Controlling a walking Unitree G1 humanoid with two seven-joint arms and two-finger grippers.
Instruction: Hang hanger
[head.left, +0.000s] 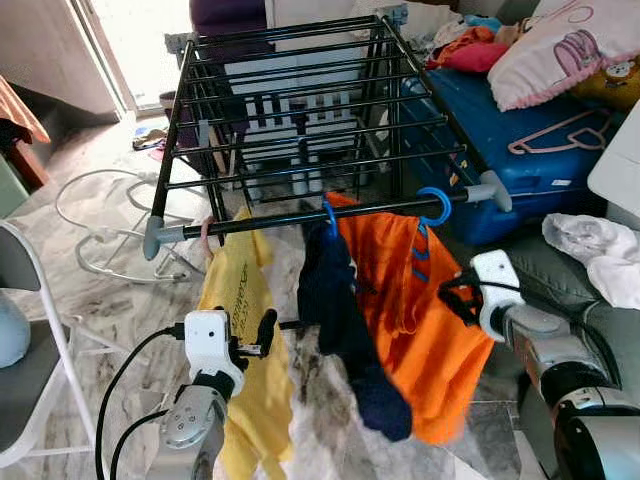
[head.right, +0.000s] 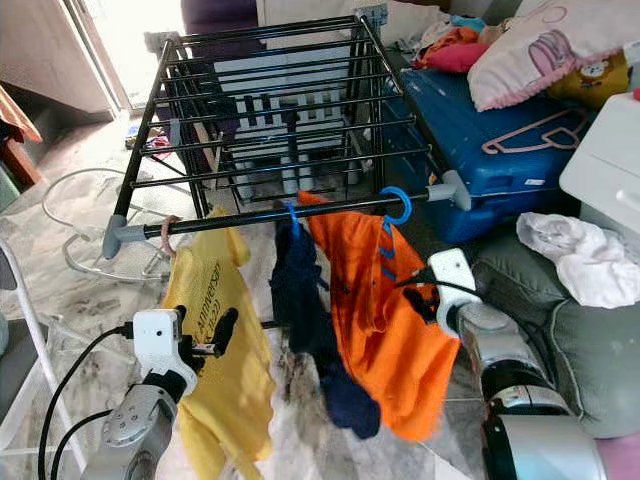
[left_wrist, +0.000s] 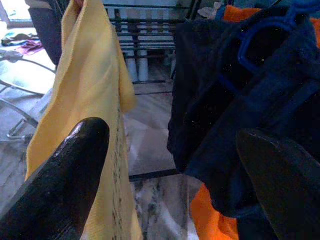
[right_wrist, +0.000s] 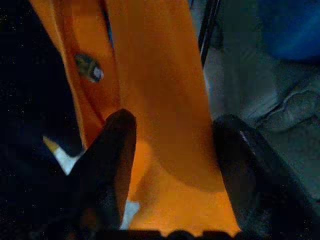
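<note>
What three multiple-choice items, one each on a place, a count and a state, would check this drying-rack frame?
1. Where does the orange shirt hang?
A. On the rack's front bar
B. On the blue suitcase
C. On the folding chair

2. How many garments hang from the front bar?
A. One
B. Three
C. Five

3. How is the left gripper?
A. Shut on the yellow shirt
B. Shut on a hanger
C. Open, holding nothing

Answers: 1 A, its blue hanger hook loops over the bar. 2 B, the yellow shirt, a navy garment and the orange shirt. 3 C, its fingers stand wide apart with only air between them.
</note>
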